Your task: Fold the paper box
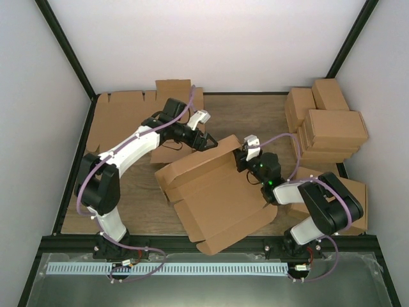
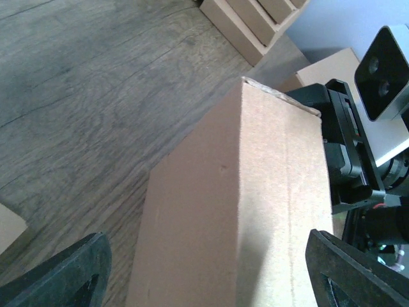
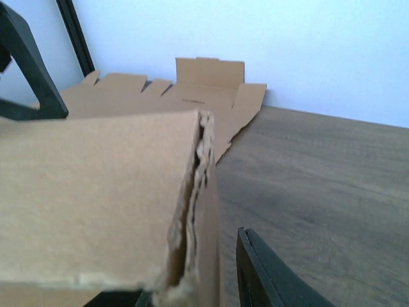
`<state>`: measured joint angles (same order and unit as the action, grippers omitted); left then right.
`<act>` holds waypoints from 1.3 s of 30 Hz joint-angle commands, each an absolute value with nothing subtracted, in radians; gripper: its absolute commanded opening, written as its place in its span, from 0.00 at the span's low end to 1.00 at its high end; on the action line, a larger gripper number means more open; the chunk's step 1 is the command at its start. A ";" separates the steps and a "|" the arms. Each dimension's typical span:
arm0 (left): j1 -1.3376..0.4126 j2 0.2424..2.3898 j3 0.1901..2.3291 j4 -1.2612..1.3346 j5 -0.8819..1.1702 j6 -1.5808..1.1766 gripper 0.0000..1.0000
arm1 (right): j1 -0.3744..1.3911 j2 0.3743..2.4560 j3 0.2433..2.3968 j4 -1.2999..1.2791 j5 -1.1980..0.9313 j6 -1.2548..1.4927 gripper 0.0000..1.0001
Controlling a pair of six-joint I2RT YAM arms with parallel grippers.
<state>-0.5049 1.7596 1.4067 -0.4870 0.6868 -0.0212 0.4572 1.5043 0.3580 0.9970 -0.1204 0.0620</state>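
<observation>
The paper box [image 1: 217, 198] lies half-formed mid-table, its wide panel and flaps spread toward the near edge and one long wall [image 1: 198, 163] folded up along its far side. My left gripper [image 1: 208, 142] hovers over that wall. In the left wrist view its jaws [image 2: 204, 240] stand wide open, straddling the cardboard [image 2: 255, 179], and neither finger presses on it. My right gripper [image 1: 239, 157] is at the wall's right end. The doubled cardboard edge [image 3: 198, 211] sits between the right gripper's [image 3: 192, 268] jaws, with a small gap to the right finger [image 3: 268, 275]; the other finger is mostly hidden.
A pile of flat notched cardboard sheets [image 1: 128, 115] lies at the back left. Several finished cartons [image 1: 326, 125] are stacked at the back right, and one more [image 1: 354, 192] sits beside the right arm. Black frame posts mark the back corners.
</observation>
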 commanded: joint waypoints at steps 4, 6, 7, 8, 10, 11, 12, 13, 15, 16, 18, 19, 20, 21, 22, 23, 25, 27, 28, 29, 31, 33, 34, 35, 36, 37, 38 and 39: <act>-0.518 1.775 1.415 -0.471 0.772 0.001 0.83 | 0.462 1.510 0.350 1.197 -0.105 0.066 0.27; -0.518 1.777 1.415 -0.474 0.774 0.004 0.82 | 0.462 1.528 0.367 1.208 -0.101 0.065 0.25; -0.518 1.779 1.416 -0.475 0.780 0.006 0.82 | 0.462 1.535 0.370 1.223 -0.095 0.064 0.22; -0.518 1.782 1.417 -0.476 0.785 0.007 0.82 | 0.462 1.542 0.372 1.236 -0.088 0.067 0.19; -0.518 1.787 1.419 -0.480 0.792 0.008 0.81 | 0.462 1.553 0.380 1.244 -0.076 0.070 0.10; -0.518 1.788 1.421 -0.482 0.794 0.009 0.81 | 0.462 1.556 0.385 1.240 -0.074 0.071 0.06; -0.518 1.789 1.423 -0.485 0.796 0.012 0.81 | 0.462 1.557 0.386 1.233 -0.072 0.073 0.03; -0.518 1.787 1.424 -0.485 0.799 0.015 0.80 | 0.462 1.555 0.383 1.231 -0.072 0.074 0.01; -0.518 1.780 1.423 -0.485 0.799 0.019 0.80 | 0.462 1.546 0.376 1.229 -0.067 0.076 0.01; -0.518 1.772 1.422 -0.483 0.793 0.023 0.80 | 0.462 1.542 0.372 1.226 -0.061 0.077 0.01; -0.518 1.743 1.424 -0.483 0.762 0.030 0.81 | 0.462 1.531 0.371 1.210 -0.054 0.072 0.01; -0.518 1.721 1.428 -0.484 0.735 0.027 0.82 | 0.462 1.526 0.374 1.199 -0.053 0.070 0.01; -0.518 1.698 1.436 -0.487 0.701 0.018 0.83 | 0.462 1.520 0.377 1.183 -0.050 0.069 0.01; -0.518 1.666 1.448 -0.489 0.664 0.003 0.85 | 0.463 1.514 0.381 1.168 -0.043 0.070 0.01; -0.518 1.631 1.463 -0.495 0.619 -0.018 0.88 | 0.462 1.508 0.385 1.152 -0.031 0.074 0.01; -0.518 1.594 1.479 -0.503 0.561 -0.041 0.91 | 0.462 1.502 0.394 1.131 -0.012 0.083 0.01; -0.518 1.514 1.511 -0.526 0.438 -0.091 0.97 | 0.461 1.488 0.417 1.086 0.028 0.109 0.01; -0.518 1.427 1.534 -0.553 0.341 -0.137 1.00 | 0.455 1.478 0.445 1.039 0.077 0.161 0.01; -0.518 1.389 1.535 -0.561 0.320 -0.156 1.00 | 0.447 1.476 0.472 1.001 0.104 0.202 0.01; -0.518 1.349 1.529 -0.568 0.311 -0.179 1.00 | 0.432 1.476 0.501 0.947 0.133 0.269 0.01; -0.518 1.279 1.497 -0.581 0.317 -0.234 1.00 | 0.381 1.484 0.569 0.805 0.146 0.425 0.01; -0.518 1.219 1.433 -0.583 0.376 -0.261 1.00 | 0.321 1.486 0.591 0.772 0.049 0.532 0.01; -0.518 1.193 1.401 -0.592 0.406 -0.270 1.00 | 0.301 1.482 0.590 0.784 0.010 0.570 0.01; -0.518 1.170 1.371 -0.612 0.408 -0.280 1.00 | 0.287 1.477 0.592 0.782 -0.008 0.604 0.01; -0.518 1.147 1.343 -0.646 0.400 -0.288 1.00 | 0.278 1.473 0.601 0.762 -0.013 0.633 0.01; -0.518 1.121 1.318 -0.668 0.388 -0.294 1.00 | 0.272 1.469 0.616 0.734 -0.006 0.663 0.01; -0.518 1.094 1.281 -0.688 0.368 -0.304 1.00 | 0.270 1.466 0.629 0.703 0.005 0.688 0.01; -0.518 1.063 1.251 -0.700 0.355 -0.319 1.00 | 0.269 1.462 0.640 0.671 0.020 0.715 0.01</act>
